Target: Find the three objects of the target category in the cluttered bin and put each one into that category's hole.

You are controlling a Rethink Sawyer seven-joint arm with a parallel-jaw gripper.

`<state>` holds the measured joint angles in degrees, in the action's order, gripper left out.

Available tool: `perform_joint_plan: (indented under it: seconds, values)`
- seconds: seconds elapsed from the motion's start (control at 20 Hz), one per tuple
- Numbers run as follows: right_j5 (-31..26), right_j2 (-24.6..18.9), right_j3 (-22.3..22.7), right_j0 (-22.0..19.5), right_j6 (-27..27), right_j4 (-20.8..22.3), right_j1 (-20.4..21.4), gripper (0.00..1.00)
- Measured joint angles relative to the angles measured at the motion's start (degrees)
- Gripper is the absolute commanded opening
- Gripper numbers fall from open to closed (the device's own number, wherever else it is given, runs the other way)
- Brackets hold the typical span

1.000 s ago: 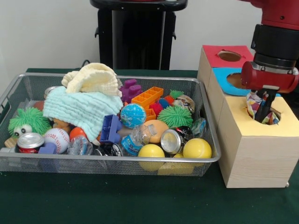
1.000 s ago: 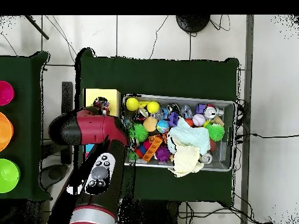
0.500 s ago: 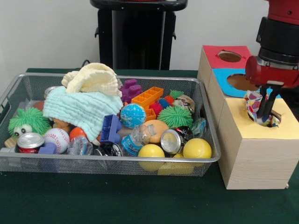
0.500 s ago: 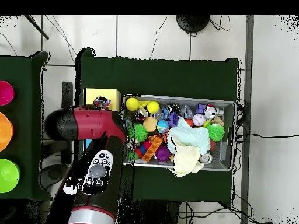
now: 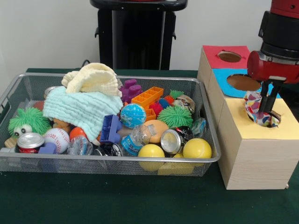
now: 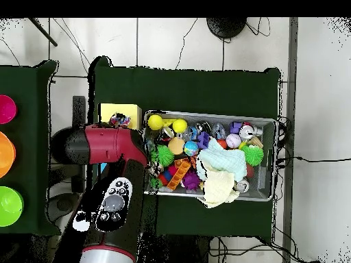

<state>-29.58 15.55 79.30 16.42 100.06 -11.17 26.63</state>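
1. Hand (image 5: 267, 103) sits over the yellow-topped box (image 5: 254, 154); fingers are dark and thin, can't tell if they're apart or clamped.
2. Dotted cloth (image 5: 255, 106) is bunched at the hole (image 5: 268, 119), touching the fingers, partly hanging into the opening. White fabric; red, blue and yellow spots.
3. Blue-topped box (image 5: 229, 79) and red-topped box (image 5: 219, 56) stand behind it in a row.
4. Wire basket (image 5: 107, 162) is beside the boxes on the green bench (image 5: 117, 200): mint cloth (image 5: 79, 109), cream cloth (image 5: 93, 79), balls, can (image 5: 30, 142).
5. No readable writing or labels.
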Motion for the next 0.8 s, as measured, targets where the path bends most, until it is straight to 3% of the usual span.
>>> perform_joint_plan:
  seconds: [0.4, 0.8]
  values:
    - [-0.4, 0.0, 0.0, -0.1, 0.0, 0.0, 0.1, 0.0]
    - [-4.7, 0.0, 0.3, -1.0, 0.0, 0.0, 2.0, 0.0]
